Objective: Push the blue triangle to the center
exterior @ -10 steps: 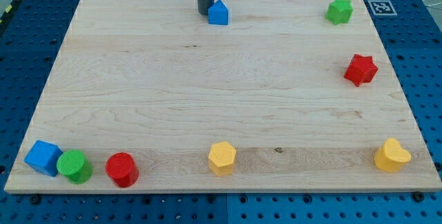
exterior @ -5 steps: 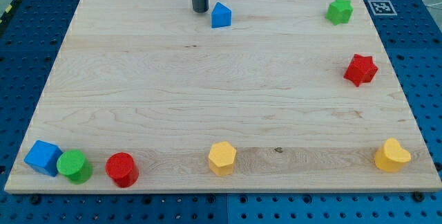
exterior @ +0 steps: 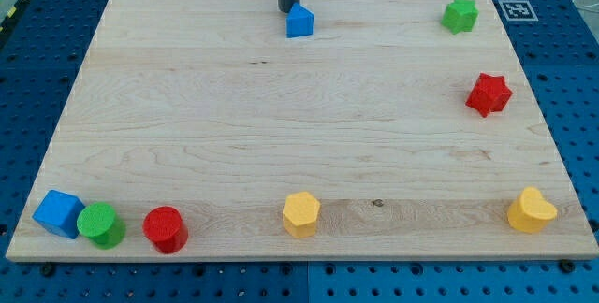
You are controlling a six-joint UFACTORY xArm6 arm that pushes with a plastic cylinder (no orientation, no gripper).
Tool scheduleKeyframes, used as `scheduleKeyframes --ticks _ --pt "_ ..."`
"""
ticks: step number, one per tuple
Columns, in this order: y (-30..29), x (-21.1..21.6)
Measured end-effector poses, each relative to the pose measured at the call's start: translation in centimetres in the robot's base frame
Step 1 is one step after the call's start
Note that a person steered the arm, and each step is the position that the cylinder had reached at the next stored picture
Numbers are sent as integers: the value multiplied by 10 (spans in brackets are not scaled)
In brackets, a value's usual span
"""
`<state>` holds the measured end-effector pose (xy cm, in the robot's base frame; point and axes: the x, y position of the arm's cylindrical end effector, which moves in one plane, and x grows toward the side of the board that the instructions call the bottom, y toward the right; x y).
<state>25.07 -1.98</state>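
Observation:
The blue triangle (exterior: 299, 21) lies near the top edge of the wooden board (exterior: 299, 116), a little left of the board's middle line. My dark rod comes down from the view's top, and my tip (exterior: 287, 10) rests just above and slightly left of the blue triangle, touching or almost touching its top corner.
A green star (exterior: 460, 14) sits at the top right, a red star (exterior: 489, 94) at the right edge, a yellow heart (exterior: 531, 210) at the bottom right. A yellow hexagon (exterior: 301, 214), red cylinder (exterior: 165, 229), green cylinder (exterior: 101, 224) and blue cube (exterior: 58, 213) line the bottom.
My tip slid left and away from the blue triangle, then moved right and up to sit just behind its top. The triangle shifted slightly to the right and turned a little.

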Motion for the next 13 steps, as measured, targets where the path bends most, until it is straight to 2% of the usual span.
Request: scheduleKeyframes --ticks 2,4,5,7,10,12,13 --pt "1 17" --pt "23 -23" --pt "33 -20" --pt "14 -6" --pt "-14 51" --pt "3 7" --pt "32 4"
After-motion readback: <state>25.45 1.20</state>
